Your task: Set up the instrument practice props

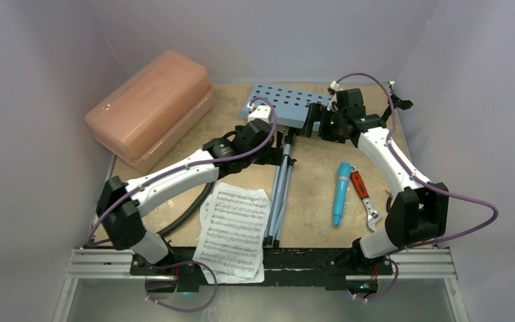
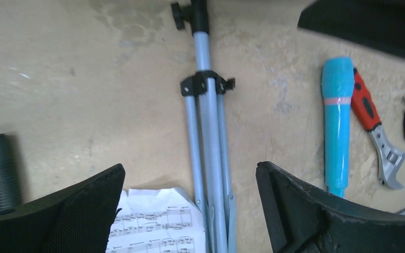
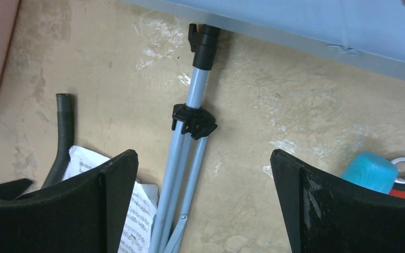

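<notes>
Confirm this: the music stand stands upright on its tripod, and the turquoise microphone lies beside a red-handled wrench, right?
Not upright: the top external view shows the music stand lying flat on the table, legs folded. The turquoise microphone does lie beside the red-handled wrench.

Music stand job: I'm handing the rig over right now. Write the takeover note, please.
Left end effector: open, over the folded tripod legs, holding nothing.
Right end effector: open, over the tripod's upper pole, empty.
Music stand lies flat on the table, legs folded. Sheet music lies at the near edge, left of the legs. Microphone lies right of them, beside a wrench. Mic stand in view at the back right.
Done: nothing standing yet.
Left: raise the stand, put the pages on it, mount the microphone.
</notes>
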